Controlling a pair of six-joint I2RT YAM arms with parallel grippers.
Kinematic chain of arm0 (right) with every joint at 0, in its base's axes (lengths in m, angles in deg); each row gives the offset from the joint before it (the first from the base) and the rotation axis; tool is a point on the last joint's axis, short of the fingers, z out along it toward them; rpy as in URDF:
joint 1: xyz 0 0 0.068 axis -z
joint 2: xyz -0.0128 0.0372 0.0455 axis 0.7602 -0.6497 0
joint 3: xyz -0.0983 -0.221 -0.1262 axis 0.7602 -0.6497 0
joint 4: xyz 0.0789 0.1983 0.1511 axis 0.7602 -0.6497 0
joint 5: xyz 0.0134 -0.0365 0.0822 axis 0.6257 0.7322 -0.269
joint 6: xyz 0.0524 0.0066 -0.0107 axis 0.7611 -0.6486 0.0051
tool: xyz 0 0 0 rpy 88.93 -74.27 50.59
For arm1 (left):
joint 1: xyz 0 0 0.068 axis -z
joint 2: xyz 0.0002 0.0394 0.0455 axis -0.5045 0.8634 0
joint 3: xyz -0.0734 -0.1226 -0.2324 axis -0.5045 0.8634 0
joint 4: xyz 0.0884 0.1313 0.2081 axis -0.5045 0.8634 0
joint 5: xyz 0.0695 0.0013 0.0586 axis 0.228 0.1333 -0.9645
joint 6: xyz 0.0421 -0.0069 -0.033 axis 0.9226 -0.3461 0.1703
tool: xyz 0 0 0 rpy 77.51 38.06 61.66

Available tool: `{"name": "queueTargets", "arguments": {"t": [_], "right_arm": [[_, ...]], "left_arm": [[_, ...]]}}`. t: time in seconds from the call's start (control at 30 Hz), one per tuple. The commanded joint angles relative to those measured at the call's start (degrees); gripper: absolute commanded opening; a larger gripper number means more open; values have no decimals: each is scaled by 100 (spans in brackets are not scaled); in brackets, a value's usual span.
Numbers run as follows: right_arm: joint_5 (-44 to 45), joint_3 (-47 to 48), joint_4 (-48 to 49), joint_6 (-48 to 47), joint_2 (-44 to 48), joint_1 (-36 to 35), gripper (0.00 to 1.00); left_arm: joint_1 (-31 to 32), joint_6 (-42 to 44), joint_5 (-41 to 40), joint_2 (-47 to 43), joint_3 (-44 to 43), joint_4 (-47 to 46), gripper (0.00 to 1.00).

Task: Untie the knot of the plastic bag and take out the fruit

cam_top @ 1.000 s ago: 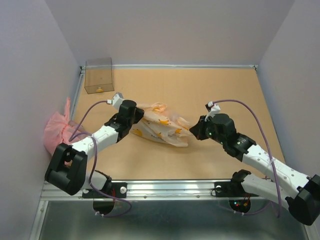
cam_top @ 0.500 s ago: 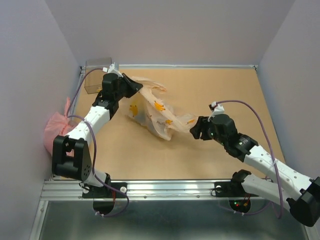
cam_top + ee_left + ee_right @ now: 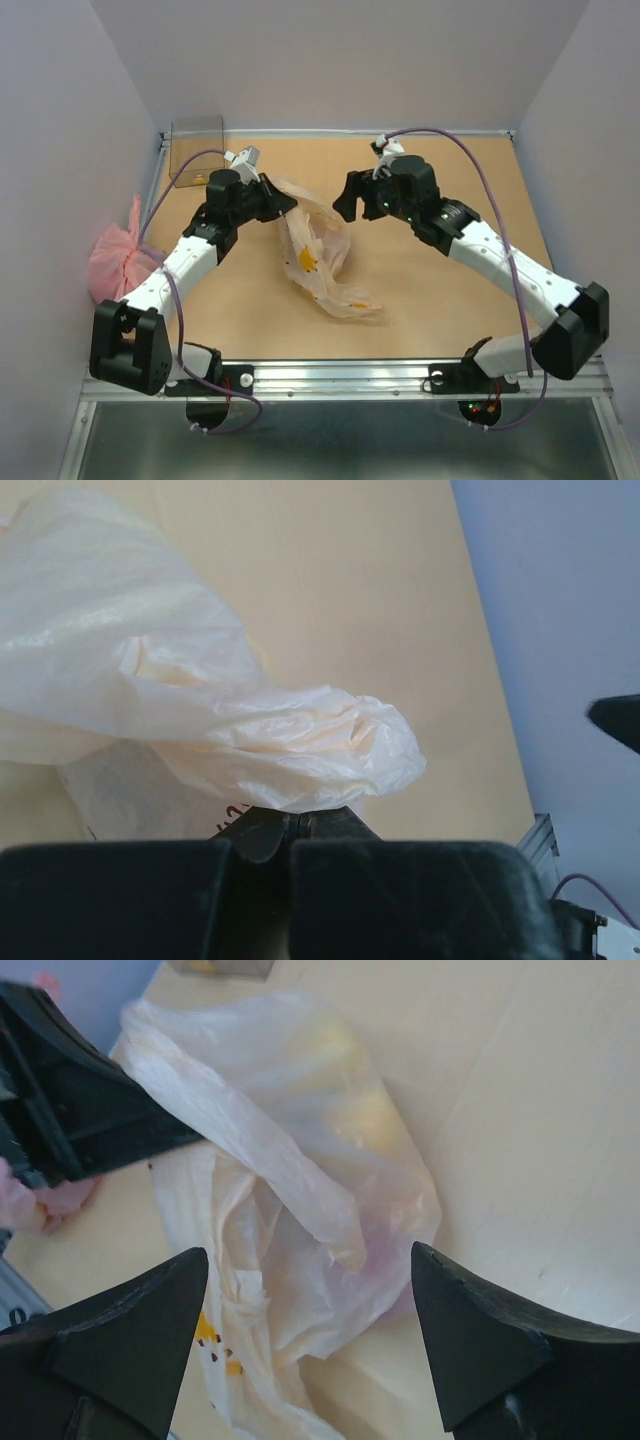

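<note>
The plastic bag (image 3: 318, 250), pale peach with yellow marks, stretches from its raised far end down to the table near the front. My left gripper (image 3: 283, 200) is shut on that raised end; in the left wrist view its jaws (image 3: 297, 815) meet right under bunched film (image 3: 300, 745). My right gripper (image 3: 343, 208) hovers open just right of the bag's top, and in its own view the bag (image 3: 300, 1190) lies between the wide-apart fingertips (image 3: 308, 1252) without touching them. A twisted bunch of film (image 3: 247, 1295) may be the knot. Blurred yellow patches (image 3: 362, 1115) show through the film; I cannot tell whether they are fruit.
A clear amber box (image 3: 197, 150) stands in the far left corner. A pink crinkled bag (image 3: 115, 258) lies against the left wall beside my left arm. Walls close in the table on three sides, and a metal rail (image 3: 340, 375) runs along the near edge.
My right gripper has let go of the bag, opened wide and swung from the near right up to the bag's top. My left gripper shut on the bag's end and lifted it toward the back.
</note>
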Motion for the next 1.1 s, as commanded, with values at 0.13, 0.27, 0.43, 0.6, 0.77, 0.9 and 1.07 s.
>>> {"name": "queueTargets", "arguments": {"t": [0.13, 0.27, 0.43, 0.6, 0.77, 0.9, 1.07], "right_arm": [[-1359, -159, 829, 420, -908, -8, 87], [-1640, -176, 1110, 569, -1207, -34, 87], [-2018, -290, 1488, 823, -1427, -157, 86], [-1466, -536, 1577, 1026, -1585, -237, 82], [-1465, -668, 1945, 1237, -1857, -272, 78], [-1588, -686, 1972, 1229, -1981, -412, 77], [-1491, -853, 1972, 1220, -1920, -535, 77]], "left_arm": [[-3, 166, 179, -519, 288, -101, 0], [6, 148, 188, -659, 490, -162, 0], [6, 70, 372, -704, 789, -435, 0], [6, 17, 496, -818, 1105, -698, 0], [6, 8, 496, -1160, 1457, -936, 1], [6, -62, 452, -1302, 1694, -954, 12], [15, -185, 452, -1644, 1914, -700, 40]]}}
